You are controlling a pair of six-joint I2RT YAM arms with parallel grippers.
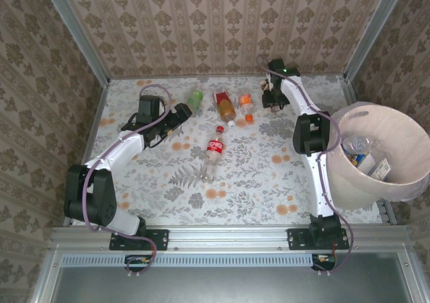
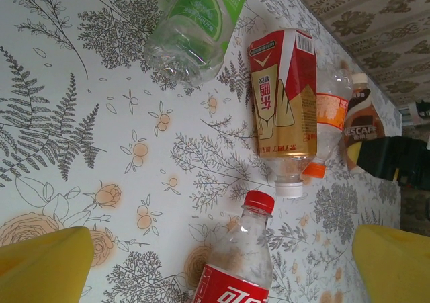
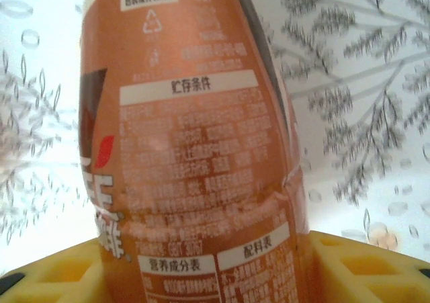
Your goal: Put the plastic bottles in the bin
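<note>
Top external view: my left gripper point(image 1: 179, 115) hovers at the counter's point(image 1: 269, 182) 10 o'clock, jaws wide apart with nothing between them. In the left wrist view a Coca-Cola bottle point(image 2: 235, 263) lies below them, cap toward 12 o'clock. A green lime-label bottle point(image 2: 198, 27), a red-and-gold label bottle point(image 2: 283, 108) and an orange-capped bottle point(image 2: 329, 125) lie beyond it. My right gripper point(image 1: 274, 100) sits at 1 o'clock. In the right wrist view its jaws are clamped on a brown Nescafé bottle point(image 3: 188, 148), yellow pads point(image 3: 349, 269) against the label on both sides. The bin point(image 1: 403, 125) stands at 3 o'clock, just beside the counter's edge, with a few discarded bottles point(image 1: 359, 145) inside.
</note>
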